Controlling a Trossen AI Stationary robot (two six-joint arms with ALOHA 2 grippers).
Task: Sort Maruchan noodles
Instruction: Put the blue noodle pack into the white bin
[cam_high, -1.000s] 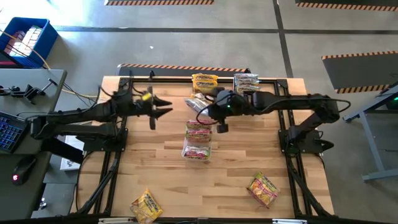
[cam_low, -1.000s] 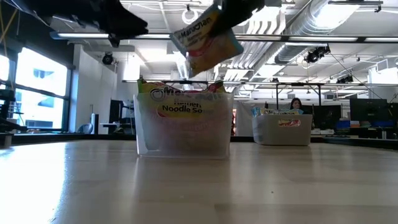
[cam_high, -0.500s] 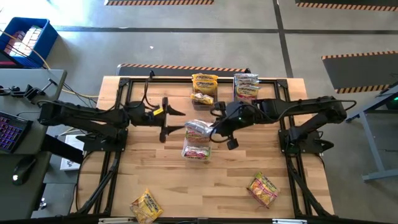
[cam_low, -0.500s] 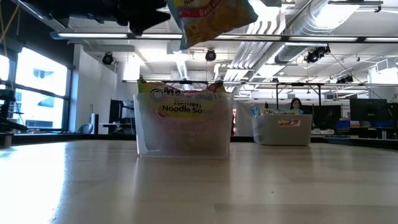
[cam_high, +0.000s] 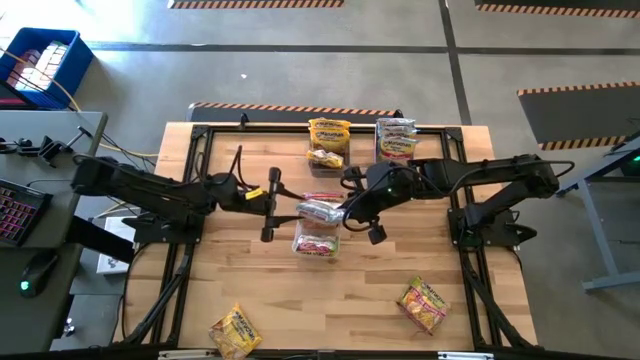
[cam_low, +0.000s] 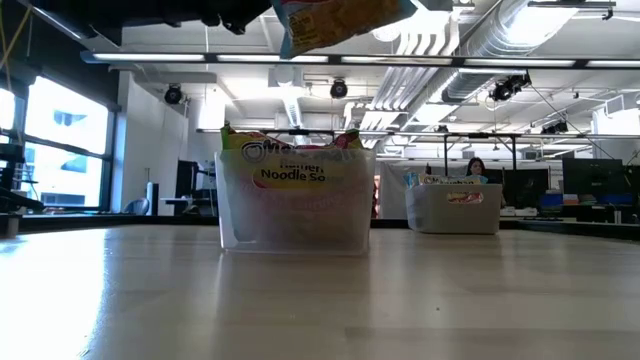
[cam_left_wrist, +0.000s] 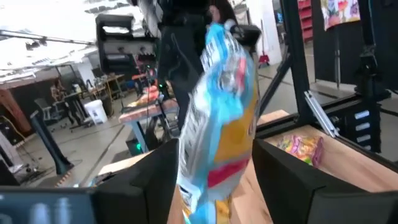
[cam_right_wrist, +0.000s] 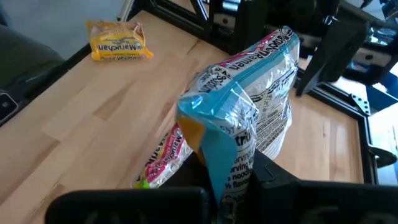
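Right end effector (cam_high: 345, 212) clamped on edge of silvery-blue packet (cam_high: 320, 210), hanging above clear bin (cam_high: 317, 243) mid-table. Left end effector (cam_high: 270, 205) half open, fingers flanking packet's far end, apparently not touching. Packet looks light, crinkly, slippery; noodle block brittle. Best pinch flat sealed seam, gently. Loose yellow packet (cam_high: 235, 331) near table (cam_high: 250, 270) edge.

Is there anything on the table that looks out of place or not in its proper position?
Two packets lie loose near the table's front edge: a yellow packet at the front left and a red-and-green packet at the front right, both askew and outside any bin. The right gripper holds a silvery packet in the air above the middle bin.
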